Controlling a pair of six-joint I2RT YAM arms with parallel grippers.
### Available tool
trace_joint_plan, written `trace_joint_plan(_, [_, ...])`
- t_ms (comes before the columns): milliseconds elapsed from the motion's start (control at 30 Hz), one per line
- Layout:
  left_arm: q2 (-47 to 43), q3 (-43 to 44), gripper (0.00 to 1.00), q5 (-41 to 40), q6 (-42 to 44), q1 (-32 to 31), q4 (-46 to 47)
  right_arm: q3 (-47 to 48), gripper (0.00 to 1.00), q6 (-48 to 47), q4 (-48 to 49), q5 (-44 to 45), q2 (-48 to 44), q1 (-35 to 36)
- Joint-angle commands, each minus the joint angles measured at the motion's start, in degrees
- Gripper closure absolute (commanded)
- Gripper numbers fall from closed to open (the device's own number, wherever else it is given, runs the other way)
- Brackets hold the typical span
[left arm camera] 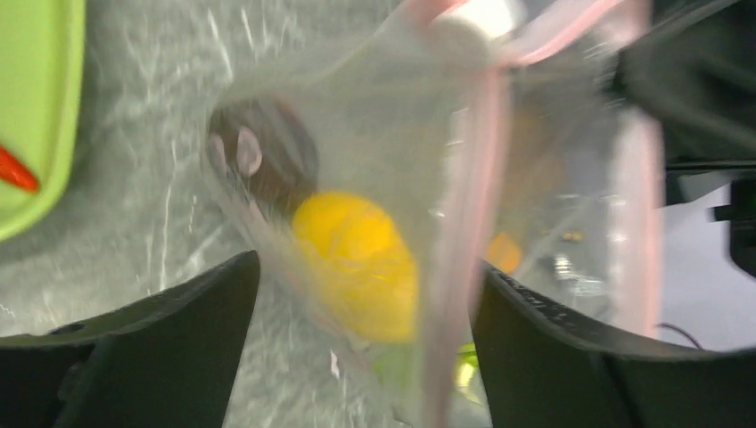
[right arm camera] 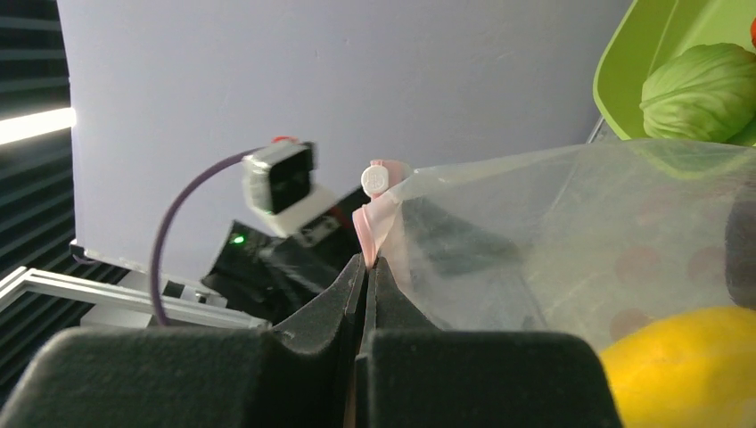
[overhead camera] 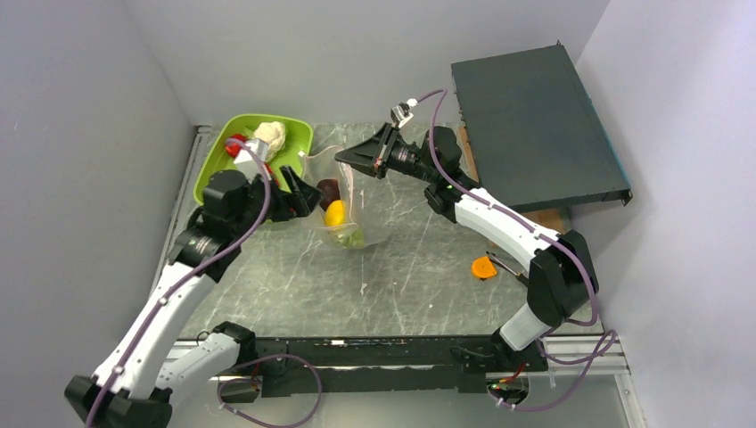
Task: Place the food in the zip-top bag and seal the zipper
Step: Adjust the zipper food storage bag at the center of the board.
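Top external view: the zip-top bag (overhead camera: 357,218) stands mouth-up near the middle of the grey marbled table (overhead camera: 410,276), hung by its upper edge. The right gripper (overhead camera: 341,159) reaches in from 2 o'clock, its jaws pressed together on the pink zipper (overhead camera: 346,183) at the far end of the bag's mouth. The left gripper (overhead camera: 309,193) sits just beside the bag at 9 o'clock with its jaws spread wide, gripping nothing.

Inside the clear plastic lies a yellow fruit (overhead camera: 334,213). A dark purple piece (overhead camera: 328,188) is at its 12 o'clock and a green piece (overhead camera: 355,238) at its 5 o'clock. The lime-green tray (overhead camera: 299,129), at 11 o'clock from the bag, holds a pale cauliflower (overhead camera: 270,135) and red pieces (overhead camera: 234,148). An orange disc (overhead camera: 483,267) lies on the table at 4 o'clock, well apart from the bag. A dark flat case (overhead camera: 535,116) sits at 1 o'clock.

Left wrist view: the bag and its yellow fruit fill the gap between the two parted black fingers (left arm camera: 169,352). Whether plastic touches either finger cannot be told.

Right wrist view: the closed fingertips clamp the pink strip, and a white slider (right arm camera: 375,178) sits on it just above, at 12 o'clock.
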Motion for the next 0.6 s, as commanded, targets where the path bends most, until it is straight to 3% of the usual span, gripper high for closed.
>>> trace_joint_plan(0, [3.29,-0.75,0.19,6.25,-1.63,-0.15,0.72,1.9,1.0,-1.46,3.71,0.57,-2.82,-0.24])
trace_joint_plan(33, [4.4,-0.28,0.31,7.91,-0.27,-0.11,0.63,1.62,1.0,-2.19,3.06,0.9,-3.31,-0.19])
trace_joint_plan(133, [8.94,4.47,0.86,16.72,4.2,-0.1,-0.27,1.4,1.0,-5.46,-0.27,1.68,-5.03,-0.24])
trace_joint_plan(167, [10.26,6.79,0.98,19.88,5.48,-0.1,-0.79,1.4,1.0,-6.86,-1.64,2.0,-5.5,-0.24])
trace_joint_plan(233, [12.25,11.83,1.0,25.62,8.2,-0.1,-1.59,1.93,1.0,-12.61,-6.07,2.95,-6.65,-0.27])
trace_joint_plan(367, [13.22,21.5,1.0,28.22,6.75,-0.1,-2.2,4.0,1.0,-26.48,-20.69,7.13,-9.44,-0.71])
trace_joint_plan(500, [11.89,19.78,1.0,27.75,-0.22,-0.1,5.03,1.55,1.0,-35.76,-27.23,13.8,-15.43,-0.73])
trace_joint_plan(567, [12.95,16.78,1.0,26.02,-0.99,-0.1,3.91,-0.69,1.0,-37.08,-27.0,15.39,-17.98,-0.68])
